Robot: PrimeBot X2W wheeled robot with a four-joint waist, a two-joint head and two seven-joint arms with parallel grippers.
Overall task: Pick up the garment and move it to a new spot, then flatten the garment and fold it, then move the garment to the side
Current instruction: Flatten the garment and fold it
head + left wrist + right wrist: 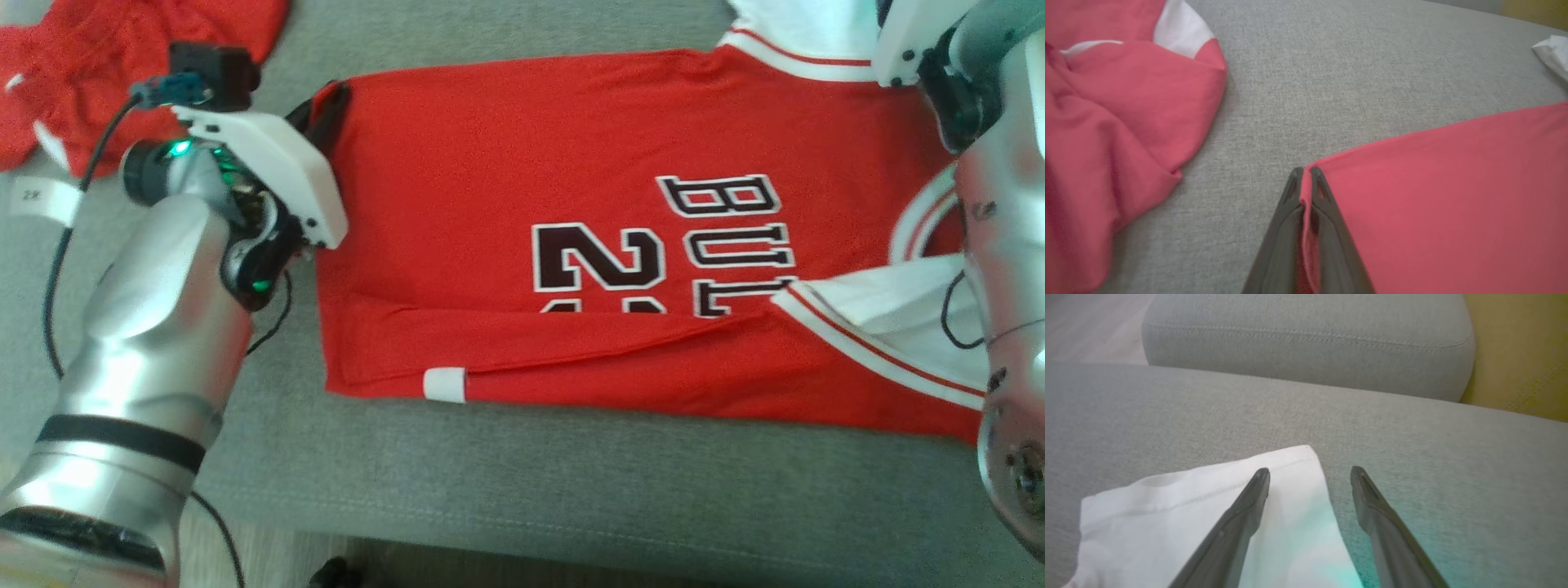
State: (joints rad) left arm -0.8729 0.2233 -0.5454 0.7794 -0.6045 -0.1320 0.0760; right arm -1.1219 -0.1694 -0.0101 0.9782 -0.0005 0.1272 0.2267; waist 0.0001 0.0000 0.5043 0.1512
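One flat red jersey (506, 163) and one crumpled red garment (106, 65).

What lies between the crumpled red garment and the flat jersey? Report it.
Only bare grey cushion separates the crumpled red garment from the jersey, whose corner the left gripper pinches; the left wrist view shows it.

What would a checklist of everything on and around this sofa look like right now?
Surface: grey cushion, plain fabric.
Job's things: red jersey spread flat, near edge folded over its number.
Clutter: crumpled red garment beside it; white 2X label.
Claws: left claw shut on the jersey's hem corner; right claw open over the white sleeve.
Cables: black cable looping beside the left arm.
Surroundings: second cushion, wooden floor.
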